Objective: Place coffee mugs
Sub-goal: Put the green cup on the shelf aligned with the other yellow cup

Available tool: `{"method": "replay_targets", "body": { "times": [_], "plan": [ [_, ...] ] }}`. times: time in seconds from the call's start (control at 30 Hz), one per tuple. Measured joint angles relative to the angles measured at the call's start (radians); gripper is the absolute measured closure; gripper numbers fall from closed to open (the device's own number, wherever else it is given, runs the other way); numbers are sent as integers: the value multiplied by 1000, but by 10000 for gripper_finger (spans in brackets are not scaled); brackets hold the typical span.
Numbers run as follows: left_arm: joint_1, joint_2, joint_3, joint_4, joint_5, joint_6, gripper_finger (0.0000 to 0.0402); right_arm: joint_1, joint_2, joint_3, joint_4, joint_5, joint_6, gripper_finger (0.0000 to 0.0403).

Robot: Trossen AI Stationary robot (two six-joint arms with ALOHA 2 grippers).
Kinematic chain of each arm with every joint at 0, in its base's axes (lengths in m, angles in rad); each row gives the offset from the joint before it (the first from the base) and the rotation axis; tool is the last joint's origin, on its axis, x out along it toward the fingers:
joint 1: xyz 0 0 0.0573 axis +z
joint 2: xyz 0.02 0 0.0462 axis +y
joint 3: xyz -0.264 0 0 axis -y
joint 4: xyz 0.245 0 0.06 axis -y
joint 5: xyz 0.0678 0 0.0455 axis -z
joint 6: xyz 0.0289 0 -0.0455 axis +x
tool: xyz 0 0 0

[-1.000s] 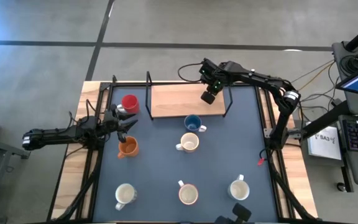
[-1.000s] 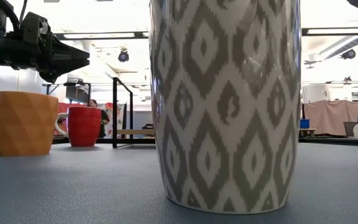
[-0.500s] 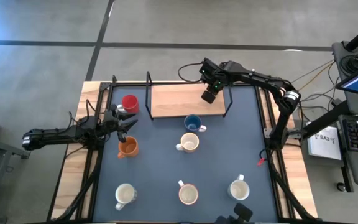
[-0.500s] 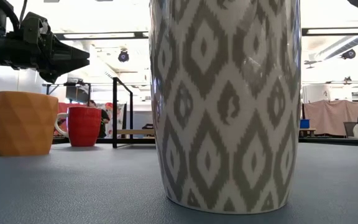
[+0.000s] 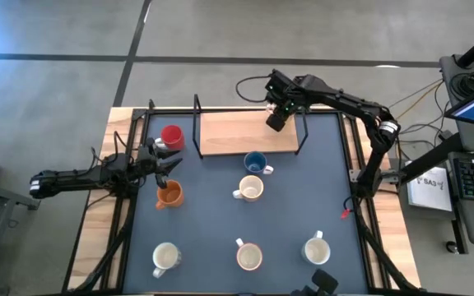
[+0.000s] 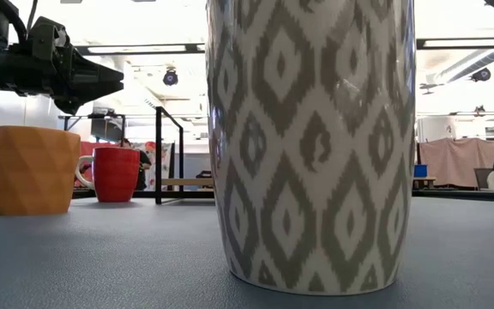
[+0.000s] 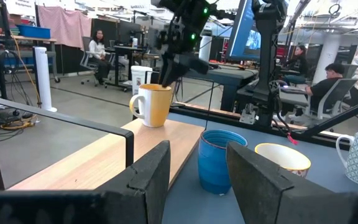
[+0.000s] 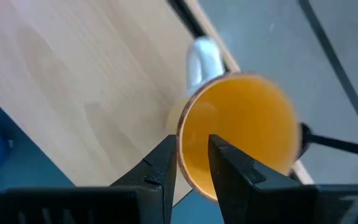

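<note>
A yellow mug [image 7: 152,104] stands on the wooden shelf [image 7: 126,152], a blue mug [image 7: 220,160] beside.

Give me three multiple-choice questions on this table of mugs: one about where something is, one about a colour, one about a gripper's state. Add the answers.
1. Where is the yellow-lined mug?
A) upright on the wooden board
B) stacked on another mug
C) lying on its side

2. What colour is the mug nearest the board's front edge?
A) red
B) blue
C) orange

3. The left gripper is:
A) shut on a mug
B) open and empty
C) out of view

Answers:
1 A: the left wrist view shows it standing on the board under the right gripper.
2 B: the high view shows it blue.
3 B: its fingers stand apart with nothing between them.
</note>
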Motion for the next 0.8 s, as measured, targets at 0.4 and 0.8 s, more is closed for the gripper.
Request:
{"method": "replay_targets", "body": {
  "times": [0.4,0.8],
  "plan": [
    [0,3,0,0,0,-4,260,147,-61,63,-63,-11,29,323],
    [0,3,0,7,0,4,260,386,-94,62,-151,-11,136,328]
  ]
}}
